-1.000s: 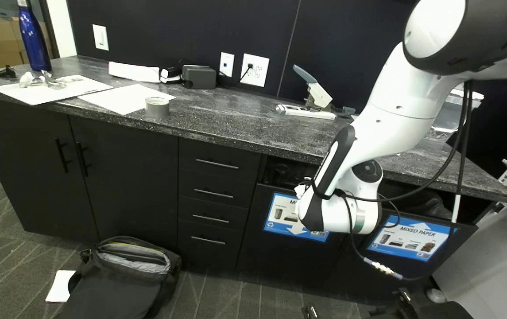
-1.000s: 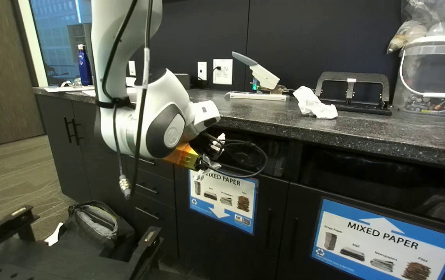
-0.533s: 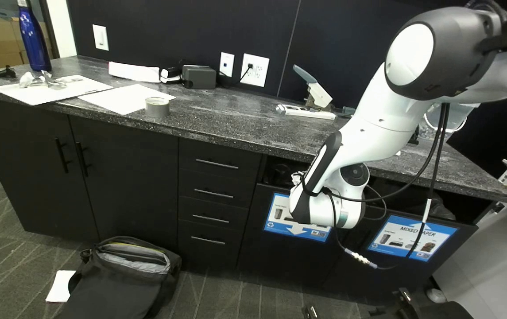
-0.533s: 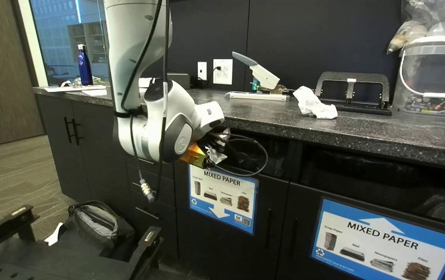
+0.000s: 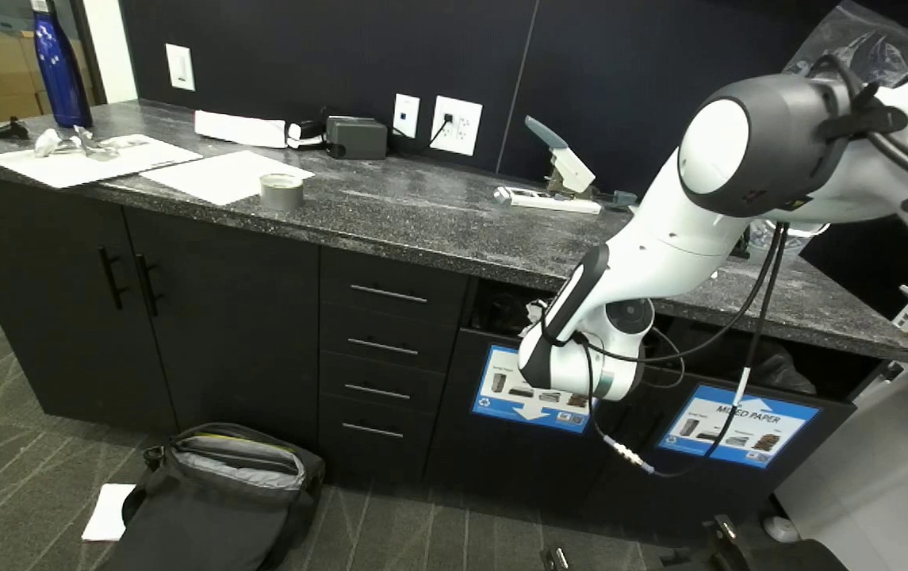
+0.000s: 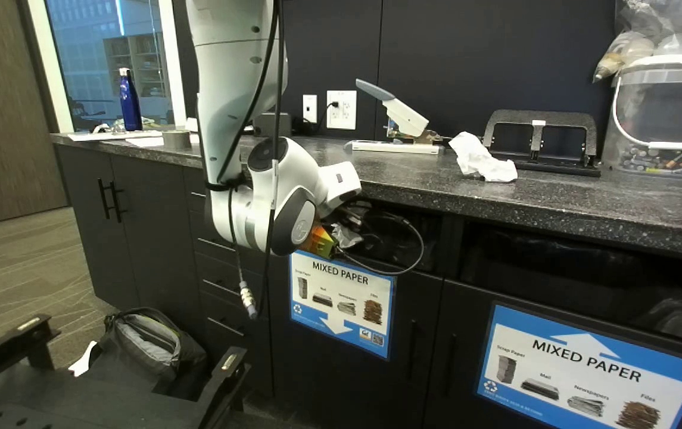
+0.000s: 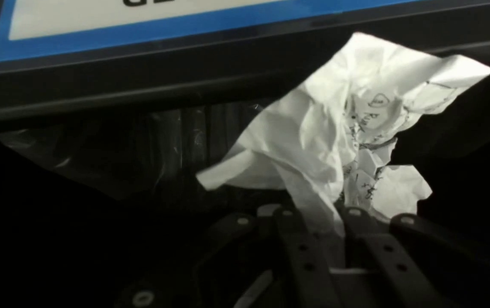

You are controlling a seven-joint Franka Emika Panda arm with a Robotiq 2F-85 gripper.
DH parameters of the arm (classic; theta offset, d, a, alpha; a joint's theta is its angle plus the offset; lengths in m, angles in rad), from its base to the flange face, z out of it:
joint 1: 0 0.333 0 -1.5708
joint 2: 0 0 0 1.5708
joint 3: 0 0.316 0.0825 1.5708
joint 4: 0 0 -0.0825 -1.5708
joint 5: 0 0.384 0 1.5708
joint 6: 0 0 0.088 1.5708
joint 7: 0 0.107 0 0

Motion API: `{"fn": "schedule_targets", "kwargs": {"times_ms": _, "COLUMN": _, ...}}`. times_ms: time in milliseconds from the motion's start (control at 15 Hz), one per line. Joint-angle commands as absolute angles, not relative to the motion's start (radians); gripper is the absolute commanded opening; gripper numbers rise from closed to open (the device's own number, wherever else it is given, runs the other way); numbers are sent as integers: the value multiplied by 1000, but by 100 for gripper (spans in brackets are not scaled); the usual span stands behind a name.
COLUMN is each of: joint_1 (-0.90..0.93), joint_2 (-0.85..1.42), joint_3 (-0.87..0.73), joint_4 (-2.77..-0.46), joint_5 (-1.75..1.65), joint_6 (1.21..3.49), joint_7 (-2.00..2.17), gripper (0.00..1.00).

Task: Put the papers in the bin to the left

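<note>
Crumpled white papers (image 7: 309, 124), some with dark writing, stick out from between the fingers of my gripper (image 7: 319, 214), which is shut on them. In an exterior view the held papers (image 6: 348, 236) show partly, at the opening under the counter. Below that opening is the black front of the left bin (image 6: 346, 375), with its blue-bordered label. The wrist view has the bin's front edge (image 7: 142, 98) and clear liner close by; how deep the papers reach is unclear. Another crumpled paper (image 6: 480, 158) lies on the counter, and small wads (image 5: 77, 144) rest on a flat sheet at the far end.
The counter's front edge (image 6: 412, 193) overhangs the opening close above my gripper. A similar bin (image 6: 472, 333) stands to the right. On the counter are a stapler (image 5: 568, 170), a hole punch (image 6: 540, 140) and a tape roll (image 5: 281, 192). A bag (image 5: 239, 484) sits on the floor.
The arm has shifted, and the gripper with its papers has moved level at the opening above the left bin's label. The papers have stayed between the fingers.
</note>
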State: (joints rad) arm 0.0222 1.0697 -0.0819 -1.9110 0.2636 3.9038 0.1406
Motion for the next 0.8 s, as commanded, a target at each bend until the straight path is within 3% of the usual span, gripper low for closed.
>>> {"fn": "schedule_targets", "kwargs": {"times_ms": 0, "joint_1": 0, "joint_2": 1146, "joint_3": -65, "joint_4": -1799, "joint_5": 284, "joint_6": 3920, "joint_7": 130, "gripper": 15}}
{"fn": "schedule_targets", "kwargs": {"times_ms": 67, "joint_1": 1, "joint_2": 1155, "joint_3": -69, "joint_4": -1783, "joint_5": 291, "joint_6": 3916, "joint_7": 124, "gripper": 15}}
{"fn": "schedule_targets", "kwargs": {"times_ms": 133, "joint_1": -1, "joint_2": 1164, "joint_3": -69, "joint_4": -1770, "joint_5": 294, "joint_6": 3915, "joint_7": 123, "gripper": 40}}
{"fn": "schedule_targets", "kwargs": {"times_ms": 267, "joint_1": 2, "joint_2": 1171, "joint_3": -76, "joint_4": -1755, "joint_5": 291, "joint_6": 3905, "joint_7": 107, "gripper": 44}}
{"fn": "schedule_targets", "kwargs": {"times_ms": 733, "joint_1": -7, "joint_2": 1123, "joint_3": -65, "joint_4": -1793, "joint_5": 263, "joint_6": 3830, "joint_7": 104, "gripper": 96}}
